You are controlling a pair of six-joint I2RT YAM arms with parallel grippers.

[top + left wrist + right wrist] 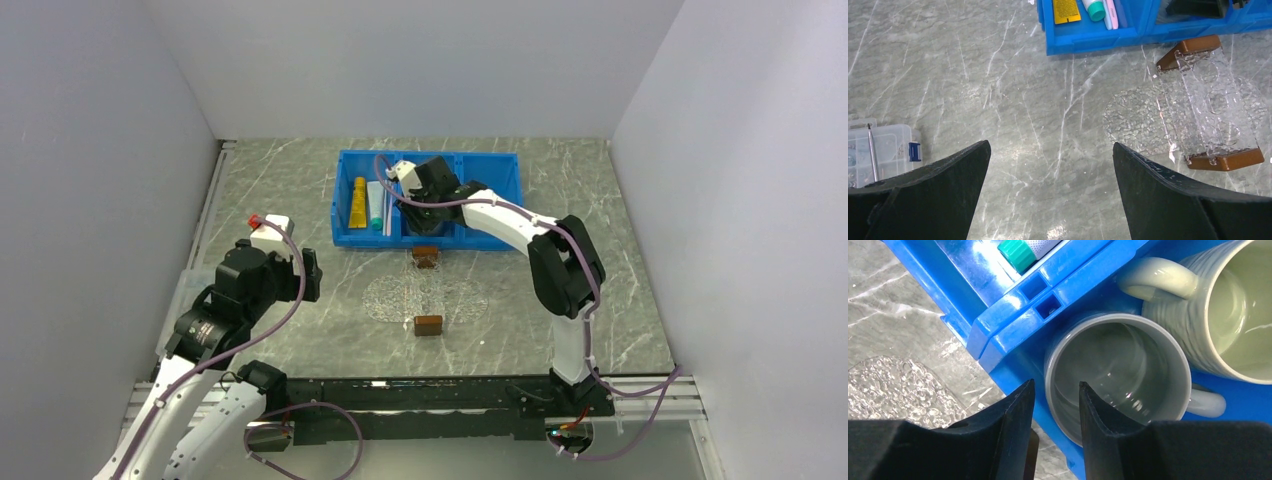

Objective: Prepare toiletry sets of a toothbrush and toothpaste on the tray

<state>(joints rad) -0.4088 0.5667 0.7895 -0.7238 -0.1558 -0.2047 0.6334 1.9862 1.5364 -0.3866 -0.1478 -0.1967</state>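
The clear tray (425, 297) lies mid-table with a brown block handle at each end and nothing on it; it also shows in the left wrist view (1208, 110). A yellow-orange toothpaste (358, 202), a white toothpaste with a teal cap (1094, 9) and a pale pink toothbrush (1111, 12) lie in the left compartment of the blue bin (500, 170). My right gripper (1056, 382) is open over the bin's middle compartment. It straddles the rim of a grey mug (1128, 365), one finger inside and one outside. My left gripper (1050, 144) hangs wide open over bare table, left of the tray.
A pale green ribbed mug (1233, 310) stands beside the grey one in the bin. A small clear plastic box (883, 150) sits on the table at the left. Walls close the table on three sides.
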